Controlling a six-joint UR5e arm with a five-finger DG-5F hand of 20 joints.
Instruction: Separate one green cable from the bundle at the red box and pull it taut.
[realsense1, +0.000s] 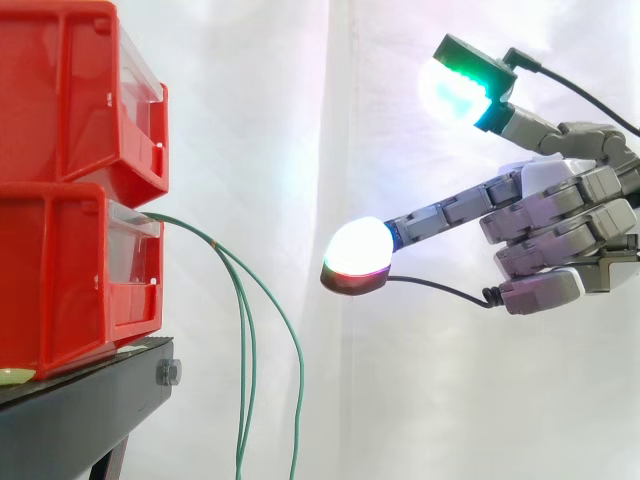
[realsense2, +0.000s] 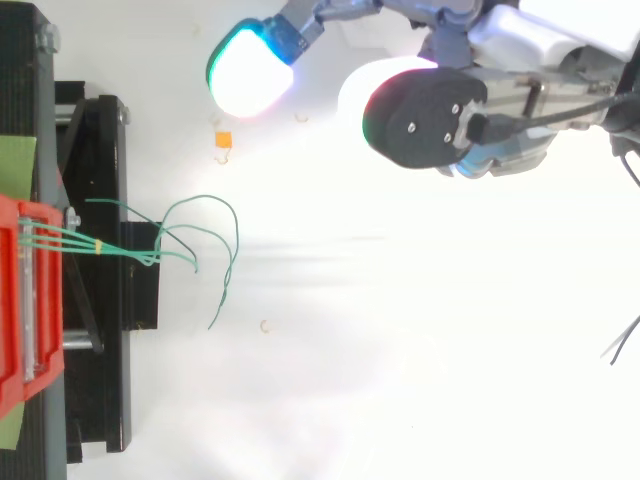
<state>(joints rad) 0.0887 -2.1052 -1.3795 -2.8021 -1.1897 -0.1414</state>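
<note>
Several thin green cables (realsense1: 243, 330) come out of the lower red box (realsense1: 70, 275) as one bundle and hang down past the stand's edge. From above, the green cables (realsense2: 170, 235) fan out from a small yellow tie near the red box (realsense2: 15, 300) and end in loose curls. My hand (realsense1: 560, 230) hovers to the right of the cables, well apart from them. One finger points straight toward the box with a white-red glowing pad (realsense1: 357, 252); another rises with a green-white pad (realsense1: 455, 90). The hand (realsense2: 500, 90) is open and holds nothing.
A second red box (realsense1: 75, 95) is stacked on the lower one. Both rest on a black stand (realsense1: 90, 400) at the left. A white curtain hangs behind. Small orange and pale bits (realsense2: 224, 139) lie on the white floor below.
</note>
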